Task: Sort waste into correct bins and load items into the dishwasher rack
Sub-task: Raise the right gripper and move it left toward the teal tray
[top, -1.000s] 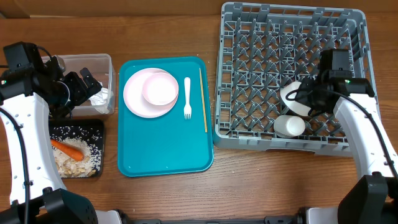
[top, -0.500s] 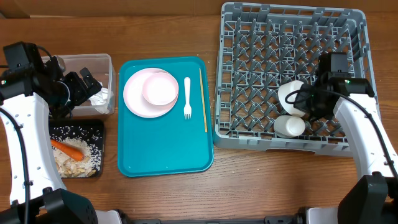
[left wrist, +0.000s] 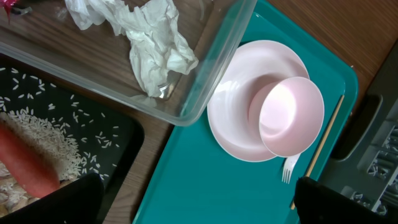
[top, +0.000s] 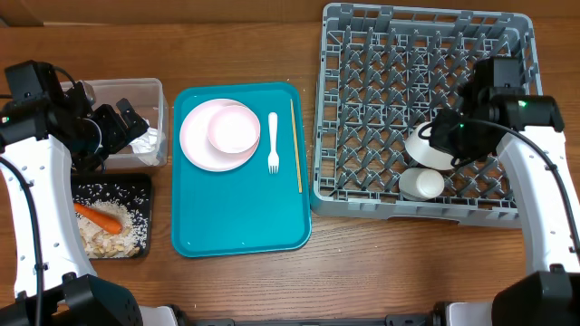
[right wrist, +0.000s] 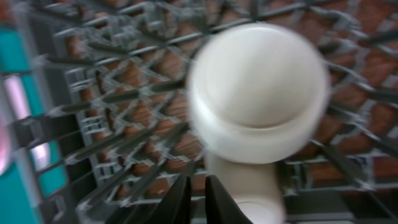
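My right gripper (top: 446,136) hovers over the grey dishwasher rack (top: 426,20), its fingers (right wrist: 180,200) a narrow slit apart with nothing between them. Just ahead of it a white bowl (right wrist: 258,87) rests bottom-up among the pegs, and a white cup (top: 421,184) lies below it. My left gripper (top: 122,127) hangs wide open and empty by the clear tub (top: 161,91), which holds crumpled tissue (left wrist: 155,50). The black tray (top: 145,186) holds rice and a carrot (top: 100,215). A white plate (top: 201,152), pink bowl (top: 233,129), fork (top: 273,143) and chopsticks (top: 295,145) lie on the teal tray (top: 236,217).
A red wrapper (left wrist: 11,6) shows at the tub's far corner. The rack's upright pegs crowd round the bowl and cup. Bare wooden table lies in front of the trays and the rack.
The right gripper has drawn back up from the white bowl, its fingers parting slightly; the bowl stays in the rack. The left arm has not moved.
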